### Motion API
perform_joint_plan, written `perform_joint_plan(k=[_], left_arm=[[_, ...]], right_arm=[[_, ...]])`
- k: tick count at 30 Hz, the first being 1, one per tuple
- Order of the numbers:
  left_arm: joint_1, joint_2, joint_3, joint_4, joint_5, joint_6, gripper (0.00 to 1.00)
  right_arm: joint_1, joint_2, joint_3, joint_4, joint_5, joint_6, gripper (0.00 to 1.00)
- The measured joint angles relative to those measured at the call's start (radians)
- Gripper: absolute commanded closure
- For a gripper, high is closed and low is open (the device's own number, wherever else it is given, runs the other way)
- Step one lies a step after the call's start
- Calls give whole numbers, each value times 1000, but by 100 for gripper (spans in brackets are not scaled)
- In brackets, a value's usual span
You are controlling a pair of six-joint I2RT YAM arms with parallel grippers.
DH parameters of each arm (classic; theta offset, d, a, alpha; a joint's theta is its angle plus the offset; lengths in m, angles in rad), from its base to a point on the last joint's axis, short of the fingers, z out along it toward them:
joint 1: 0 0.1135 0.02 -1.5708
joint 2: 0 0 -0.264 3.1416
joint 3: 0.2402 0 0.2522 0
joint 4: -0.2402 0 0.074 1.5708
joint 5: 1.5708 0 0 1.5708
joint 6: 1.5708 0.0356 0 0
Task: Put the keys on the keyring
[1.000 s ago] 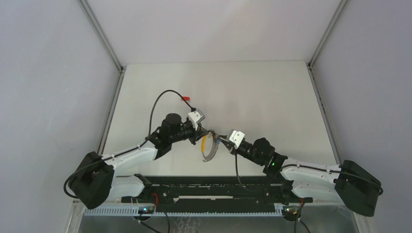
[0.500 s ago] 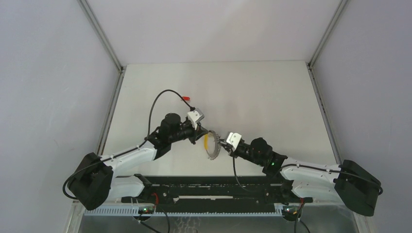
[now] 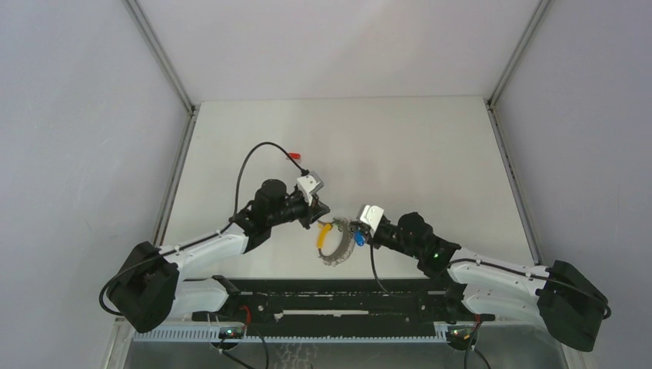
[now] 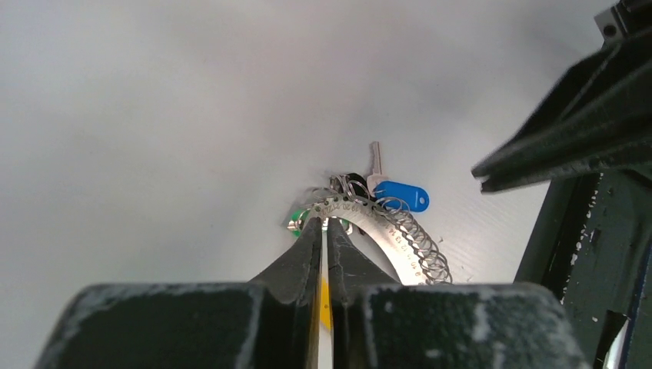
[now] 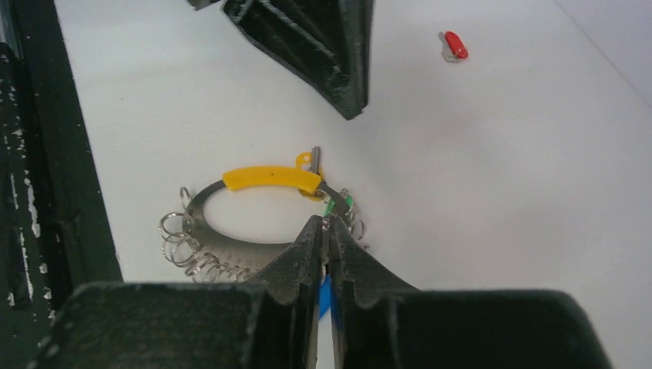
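Four tiny keys with coloured plastic heads: one red-headed key [image 3: 293, 156] alone toward the far left of the white table [image 3: 400, 146], one blue-headed key [image 4: 400, 195], one green-headed key [image 5: 336, 204], and what looks like one yellow-headed key [image 5: 308, 162]. One large flat metal keyring [image 4: 380, 228] wearing one yellow plastic sleeve [image 5: 271, 178]. Its small wire loops [image 5: 181, 246] are too bunched to count.

A flat white matte tabletop [image 3: 384, 138] sits enclosed by plain pale grey wall panels [image 3: 77, 115], joined at the corners by slim silver metal struts [image 3: 158, 54], under even, soft light.
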Motion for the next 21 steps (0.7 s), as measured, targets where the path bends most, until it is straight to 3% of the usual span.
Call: perform_joint_plan(k=[5, 10, 21], left_arm=[[-5, 2, 3, -54, -17, -27, 62], [-39, 2, 3, -137, -87, -113, 48], [-48, 82, 3, -288, -220, -268, 42]], right_arm=[[-94, 0, 72, -136, -68, 98, 75], [-134, 24, 136, -300, -101, 195, 70], [-76, 251, 286, -548, -32, 260, 71]])
